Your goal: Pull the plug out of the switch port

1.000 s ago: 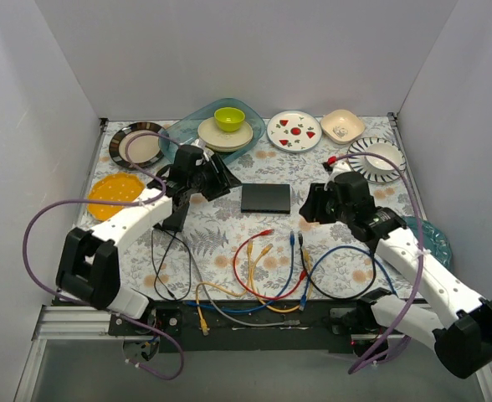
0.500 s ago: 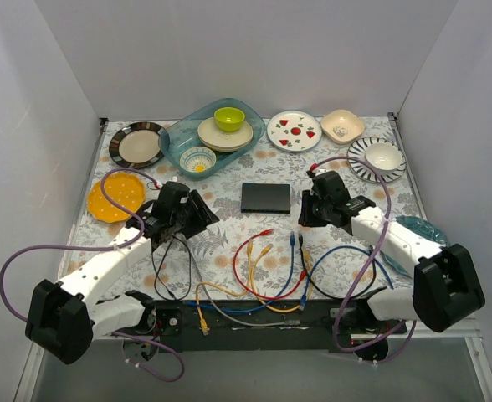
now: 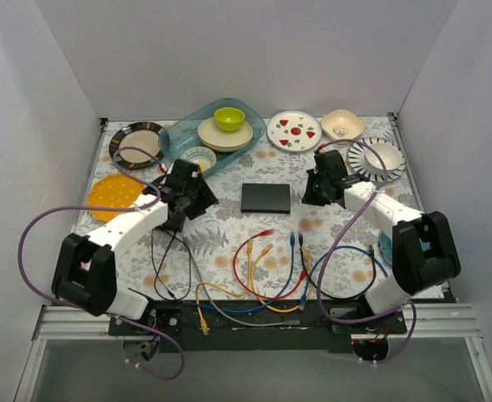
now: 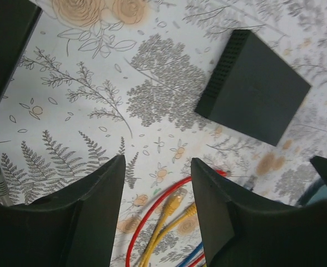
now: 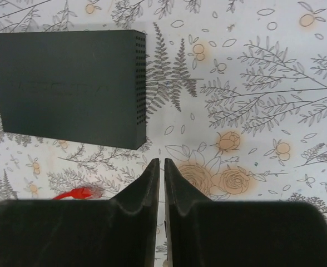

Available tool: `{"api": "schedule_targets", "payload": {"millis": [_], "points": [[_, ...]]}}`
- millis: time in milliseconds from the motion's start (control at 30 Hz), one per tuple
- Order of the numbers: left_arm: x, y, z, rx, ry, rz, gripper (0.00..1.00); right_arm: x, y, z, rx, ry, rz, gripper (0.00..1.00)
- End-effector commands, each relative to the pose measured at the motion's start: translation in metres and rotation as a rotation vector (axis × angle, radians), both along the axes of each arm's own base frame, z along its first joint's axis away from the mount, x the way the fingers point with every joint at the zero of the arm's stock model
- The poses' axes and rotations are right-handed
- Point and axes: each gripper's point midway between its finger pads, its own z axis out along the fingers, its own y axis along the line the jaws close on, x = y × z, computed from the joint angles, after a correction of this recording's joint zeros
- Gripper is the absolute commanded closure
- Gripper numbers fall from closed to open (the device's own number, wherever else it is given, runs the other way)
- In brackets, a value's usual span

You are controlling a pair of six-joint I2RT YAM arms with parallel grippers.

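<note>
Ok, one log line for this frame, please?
switch: no cable seen in it | red plug: loose on table beside it | left gripper: open, empty | right gripper: shut, empty

Your left arm point(image 3: 129, 224) and right arm point(image 3: 378, 209): white shells, black joints, a purple cable point(image 3: 27, 239) looping off each, matte black wedge fingers point(image 4: 94, 214) at both wrists.

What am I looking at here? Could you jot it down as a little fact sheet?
centrepiece: switch, flat black box, in the middle
robot's left: left pincer open, empty
robot's right: right pincer shut, empty
in front: loose coloured cables; red plug lies apart from the switch
plugged in: nothing visible
</note>
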Motion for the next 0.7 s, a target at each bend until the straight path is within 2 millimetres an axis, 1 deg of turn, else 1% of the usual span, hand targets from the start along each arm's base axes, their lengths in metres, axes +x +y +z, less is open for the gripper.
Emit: {"api": "schedule_targets", "payload": {"millis": [0, 33, 67, 100, 133, 167, 233, 267, 300, 333, 400, 433, 467, 500, 533, 567, 600, 633, 667], "points": [[-0.006, -0.005, -0.013, 0.001, 0.062, -0.024, 0.51, -0.009, 0.014, 0.021, 0.09, -0.033, 0.038, 0.87], [-0.009, 0.002, -0.016, 0.02, 0.057, -0.007, 0.51, -0.014, 0.011, 0.026, 0.095, -0.053, 0.037, 0.87], [-0.007, 0.003, -0.014, 0.021, 0.033, -0.002, 0.51, -0.024, 0.003, 0.013, 0.07, -0.033, 0.025, 0.87], [-0.007, 0.005, -0.015, 0.028, 0.017, -0.005, 0.5, -0.028, 0.0, 0.01, 0.065, -0.034, 0.023, 0.86], [-0.009, 0.006, -0.021, 0.036, 0.025, -0.008, 0.5, -0.028, -0.011, 0.007, 0.029, -0.048, -0.019, 0.86], [-0.006, 0.004, -0.023, 0.031, 0.024, -0.013, 0.5, -0.032, -0.015, 0.0, 0.021, -0.03, -0.024, 0.86], [-0.005, -0.003, -0.032, 0.029, 0.061, -0.051, 0.51, -0.035, -0.017, -0.009, 0.017, 0.017, -0.029, 0.88], [-0.005, -0.014, -0.037, 0.002, 0.099, -0.086, 0.51, -0.037, -0.014, -0.009, 0.023, 0.035, -0.016, 0.89], [-0.007, -0.019, -0.041, -0.011, 0.122, -0.105, 0.51, -0.035, -0.011, -0.008, 0.03, 0.04, -0.01, 0.9], [-0.009, -0.025, -0.043, -0.02, 0.131, -0.123, 0.52, -0.039, -0.006, -0.008, 0.042, 0.049, 0.01, 0.9], [-0.018, -0.037, -0.047, -0.02, 0.14, -0.177, 0.52, -0.046, -0.005, -0.01, 0.038, 0.053, 0.027, 0.9], [-0.023, -0.041, -0.049, -0.018, 0.146, -0.2, 0.52, -0.051, -0.006, -0.006, 0.036, 0.041, 0.032, 0.9], [-0.031, -0.046, -0.052, -0.004, 0.152, -0.24, 0.52, -0.056, -0.009, -0.007, 0.029, 0.044, 0.032, 0.9], [-0.038, -0.046, -0.055, 0.006, 0.159, -0.255, 0.53, -0.062, -0.017, -0.007, 0.01, 0.031, 0.016, 0.91], [-0.041, -0.047, -0.052, 0.01, 0.144, -0.266, 0.53, -0.066, -0.02, -0.005, 0.008, 0.023, 0.01, 0.91], [-0.043, -0.057, -0.044, 0.003, 0.088, -0.302, 0.53, -0.07, -0.025, -0.003, 0.003, 0.017, 0.0, 0.91], [-0.049, -0.061, -0.025, -0.032, 0.012, -0.328, 0.53, -0.071, -0.025, 0.013, 0.03, -0.036, -0.01, 0.91], [-0.049, -0.067, -0.011, -0.063, -0.048, -0.349, 0.53, -0.075, -0.027, 0.017, 0.039, -0.051, -0.021, 0.9], [-0.047, -0.082, 0.01, -0.114, -0.142, -0.385, 0.52, -0.077, -0.033, 0.023, 0.031, -0.063, -0.046, 0.89]]}}
